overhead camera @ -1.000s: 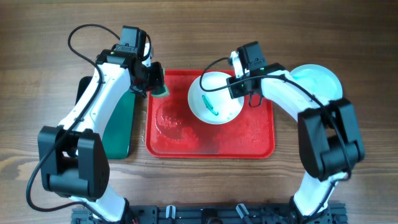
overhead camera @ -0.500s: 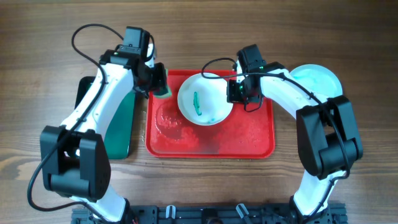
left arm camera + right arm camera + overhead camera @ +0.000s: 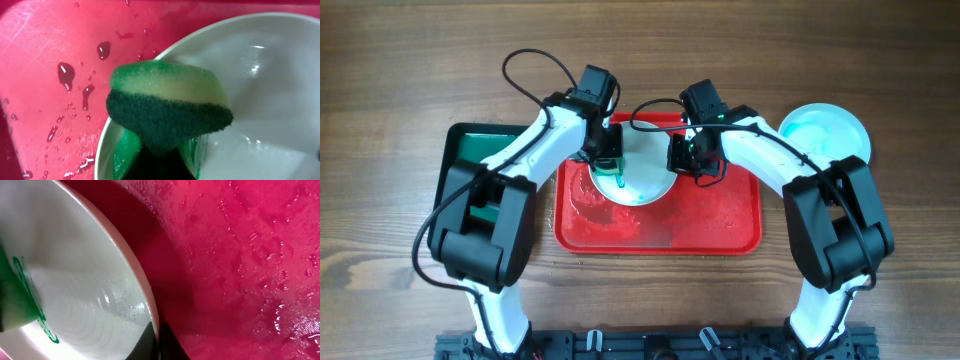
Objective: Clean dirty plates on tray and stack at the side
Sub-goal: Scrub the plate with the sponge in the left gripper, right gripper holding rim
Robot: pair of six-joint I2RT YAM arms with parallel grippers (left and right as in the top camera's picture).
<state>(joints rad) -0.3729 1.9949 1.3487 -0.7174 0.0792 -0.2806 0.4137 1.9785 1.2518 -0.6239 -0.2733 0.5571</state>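
Observation:
A white plate [image 3: 645, 170] with teal-green smears is held over the red tray [image 3: 720, 225]. My right gripper [image 3: 682, 155] is shut on its right rim; the rim [image 3: 150, 310] sits between the fingers in the right wrist view. My left gripper [image 3: 608, 160] is shut on a green and yellow sponge [image 3: 167, 107], which is on the plate's left part [image 3: 260, 100]. Green smear shows beside the sponge [image 3: 127, 150]. Another white plate [image 3: 825, 133] with a teal tint lies on the table to the right of the tray.
A dark green, black-rimmed tray [image 3: 470, 150] lies left of the red tray. The red tray is wet with drops [image 3: 65, 75]. Wooden table [image 3: 880, 260] all around.
The right gripper carried the plate leftward over the tray. The left arm moved right with the sponge, from the tray's left edge onto the plate.

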